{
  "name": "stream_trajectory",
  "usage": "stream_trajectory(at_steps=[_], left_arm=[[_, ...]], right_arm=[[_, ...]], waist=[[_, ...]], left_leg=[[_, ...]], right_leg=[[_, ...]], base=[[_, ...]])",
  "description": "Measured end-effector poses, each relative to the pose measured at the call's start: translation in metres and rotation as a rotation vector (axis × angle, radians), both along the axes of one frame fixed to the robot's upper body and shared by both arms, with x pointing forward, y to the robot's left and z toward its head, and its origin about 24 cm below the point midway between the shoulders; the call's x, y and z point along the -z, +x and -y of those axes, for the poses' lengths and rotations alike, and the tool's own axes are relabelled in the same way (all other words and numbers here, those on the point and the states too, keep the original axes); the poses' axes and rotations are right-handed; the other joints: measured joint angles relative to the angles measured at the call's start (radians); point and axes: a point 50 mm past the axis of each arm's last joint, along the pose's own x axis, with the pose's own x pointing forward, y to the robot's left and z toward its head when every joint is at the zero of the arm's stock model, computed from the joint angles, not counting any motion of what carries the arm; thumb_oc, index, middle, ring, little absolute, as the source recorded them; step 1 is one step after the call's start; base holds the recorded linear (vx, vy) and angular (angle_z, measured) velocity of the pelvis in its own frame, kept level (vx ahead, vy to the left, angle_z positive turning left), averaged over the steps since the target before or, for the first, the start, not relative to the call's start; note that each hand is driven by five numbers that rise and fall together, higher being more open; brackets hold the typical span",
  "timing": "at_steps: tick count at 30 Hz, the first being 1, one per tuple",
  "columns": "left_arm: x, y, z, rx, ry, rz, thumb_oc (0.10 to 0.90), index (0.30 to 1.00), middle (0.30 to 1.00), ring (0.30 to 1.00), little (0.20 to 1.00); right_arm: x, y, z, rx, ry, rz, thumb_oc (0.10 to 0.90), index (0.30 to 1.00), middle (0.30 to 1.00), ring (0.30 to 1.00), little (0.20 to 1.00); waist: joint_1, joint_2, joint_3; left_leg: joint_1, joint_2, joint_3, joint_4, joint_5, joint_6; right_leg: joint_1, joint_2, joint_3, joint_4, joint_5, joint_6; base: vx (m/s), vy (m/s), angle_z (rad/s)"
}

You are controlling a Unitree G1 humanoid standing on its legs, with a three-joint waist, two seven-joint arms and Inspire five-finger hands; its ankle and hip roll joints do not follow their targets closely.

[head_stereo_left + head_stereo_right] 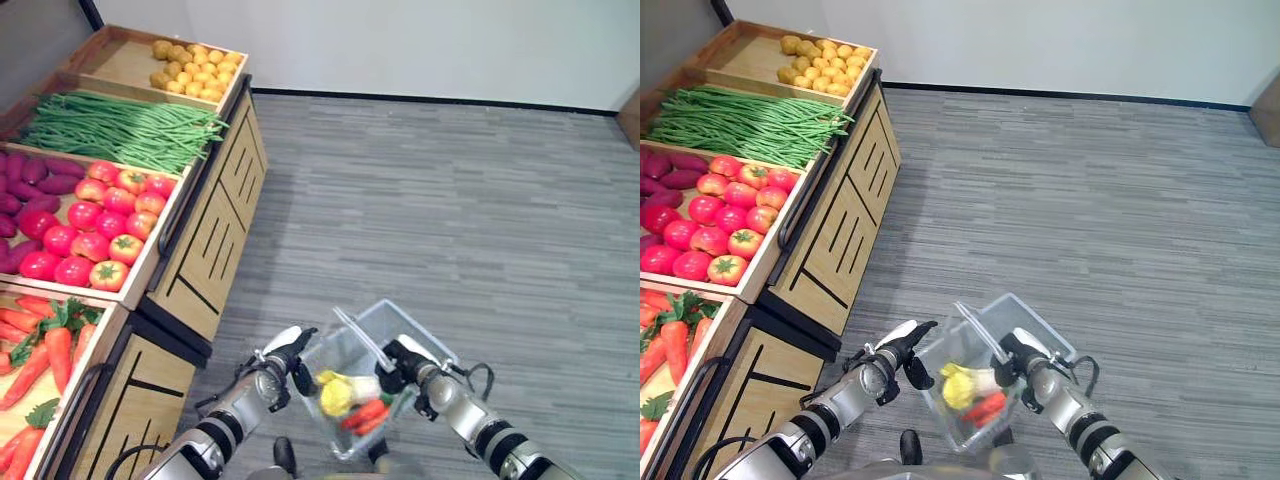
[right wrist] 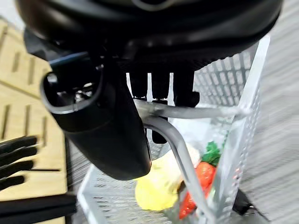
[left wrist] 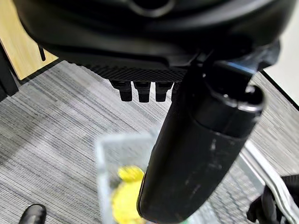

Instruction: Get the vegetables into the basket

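My right hand [image 1: 400,365] grips the clear basket's handle [image 2: 182,154].
My left hand [image 1: 283,355] hovers beside the basket [image 1: 420,340], fingers straight; carrots [image 1: 366,414] lie inside.

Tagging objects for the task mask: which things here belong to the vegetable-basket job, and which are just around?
Job:
- clear basket, handle gripped by the right robot hand
- carrots and a yellow vegetable already in the basket
- left robot hand, open beside the basket
- stand produce: carrots in the crate, green beans, tomatoes

Around:
- wooden stand
- grey carpet
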Motion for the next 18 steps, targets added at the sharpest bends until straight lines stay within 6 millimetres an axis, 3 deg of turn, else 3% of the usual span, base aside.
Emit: stream_trajectory(at_steps=[3, 8, 14, 18], left_arm=[[0.005, -0.003, -0.003, 0.016, 0.023, -0.023, 0.9, 1.0, 1.0, 1.0, 1.0], [0.032, -0.027, -0.025, -0.006, 0.123, -0.168, 0.9, 1.0, 1.0, 1.0, 1.0], [0.056, -0.069, -0.058, -0.199, 0.139, -0.3, 0.9, 1.0, 1.0, 1.0, 1.0], [0.063, -0.09, -0.083, -0.412, 0.126, -0.322, 0.9, 1.0, 1.0, 1.0, 1.0]], right_arm=[[0.009, -0.009, 0.019, 0.083, -0.039, -0.034, 0.4, 0.3, 0.3, 0.3, 0.3], [0.021, -0.033, 0.052, 0.253, -0.085, -0.091, 0.4, 0.3, 0.3, 0.3, 0.3], [0.039, -0.076, 0.069, 0.403, -0.081, -0.196, 0.4, 0.3, 0.3, 0.3, 0.3], [0.052, -0.103, 0.067, 0.549, -0.032, -0.254, 0.4, 0.3, 0.3, 0.3, 0.3]], waist=[[-0.002, 0.017, -0.006], [-0.01, 0.037, -0.02], [-0.003, 0.004, -0.05], [-0.003, -0.023, -0.079]], left_leg=[[0.007, 0.0, 0.0, -0.003, 0.0, 0.0], [0.024, 0.004, 0.012, -0.005, -0.006, -0.002], [0.039, 0.014, 0.022, -0.005, -0.009, -0.006], [0.045, 0.014, 0.026, -0.005, -0.016, -0.01]], right_leg=[[0.007, 0.0, 0.0, 0.001, 0.0, 0.0], [0.017, 0.006, 0.011, 0.001, -0.001, -0.003], [0.027, 0.017, 0.016, 0.001, -0.002, -0.004], [0.027, 0.017, 0.02, -0.003, -0.006, -0.008]], base=[[0.0, 0.0, 0.0], [0.0, -0.007, -0.08], [-0.01, -0.011, -0.03], [0.0, -0.006, -0.03]])
